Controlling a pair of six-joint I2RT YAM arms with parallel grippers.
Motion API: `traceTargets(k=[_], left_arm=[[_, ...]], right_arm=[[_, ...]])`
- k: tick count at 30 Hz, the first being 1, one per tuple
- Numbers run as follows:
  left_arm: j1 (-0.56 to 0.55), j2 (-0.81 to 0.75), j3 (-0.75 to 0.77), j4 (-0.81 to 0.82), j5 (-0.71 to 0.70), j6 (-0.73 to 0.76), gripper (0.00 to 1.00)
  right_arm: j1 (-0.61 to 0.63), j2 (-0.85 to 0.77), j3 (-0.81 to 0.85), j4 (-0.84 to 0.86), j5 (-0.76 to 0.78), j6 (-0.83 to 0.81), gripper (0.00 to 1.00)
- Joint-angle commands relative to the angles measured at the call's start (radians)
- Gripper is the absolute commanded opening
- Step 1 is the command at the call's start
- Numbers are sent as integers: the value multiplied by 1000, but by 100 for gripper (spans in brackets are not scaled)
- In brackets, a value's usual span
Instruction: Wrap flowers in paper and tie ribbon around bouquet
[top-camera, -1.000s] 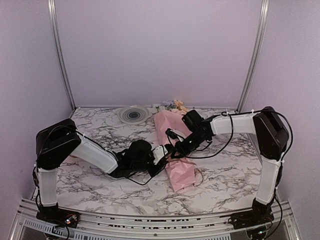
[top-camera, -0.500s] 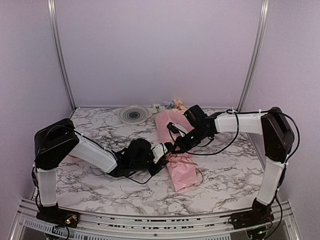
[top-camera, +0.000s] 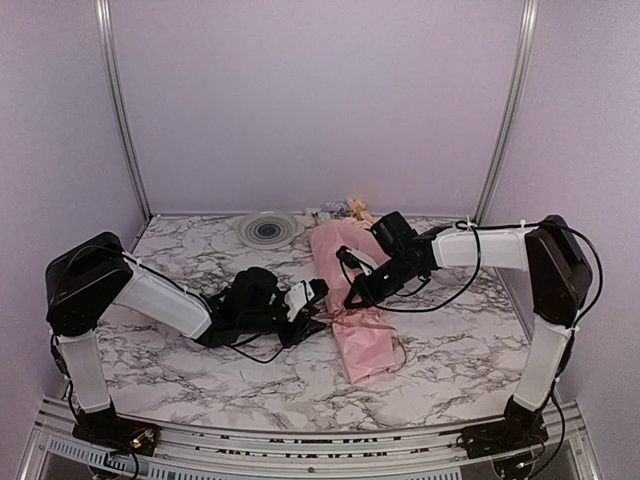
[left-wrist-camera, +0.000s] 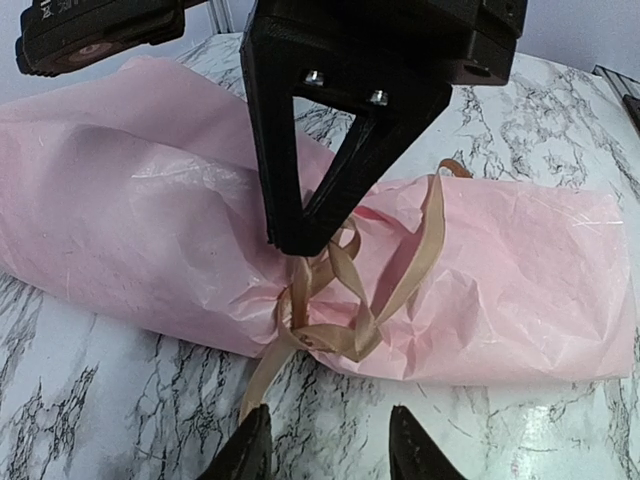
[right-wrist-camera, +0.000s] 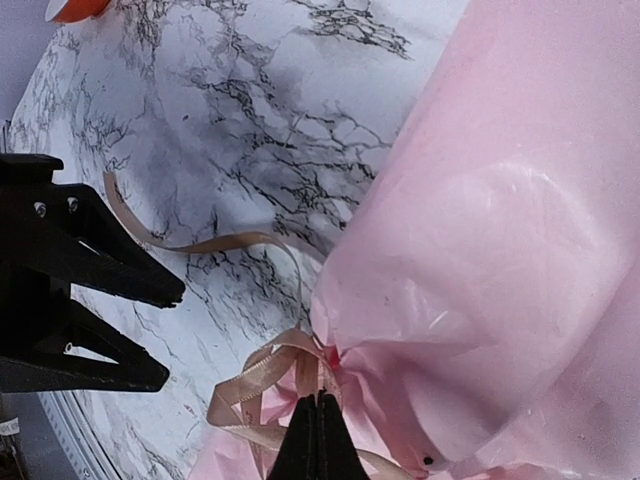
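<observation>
desk (top-camera: 180, 370): bouquet (top-camera: 360, 350) lies mid-desk, thin end near, well off the front edge | ribbon (left-wrist-camera: 335, 340) knotted round it | left jaws spread just beside | right jaws pinch ribbon | flowers (top-camera: 345, 210) at far end | plate (top-camera: 268, 229) by back wall

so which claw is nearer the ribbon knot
Right. The right claw is shut right on the ribbon knot; the left claw is open, apart from it, with bare table between.
</observation>
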Motion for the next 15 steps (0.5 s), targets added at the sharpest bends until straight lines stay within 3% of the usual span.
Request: traceTargets(k=[1, 12, 15], left_arm=[[-16, 22, 49, 18, -45, 47, 40], [-30, 92, 129, 16, -123, 99, 39], [-32, 84, 125, 17, -113, 77, 40]], right_arm=[[6, -31, -5, 31, 3, 19, 0], [-37, -55, -23, 80, -13, 81, 0], [-65, -92, -59, 106, 2, 131, 11]])
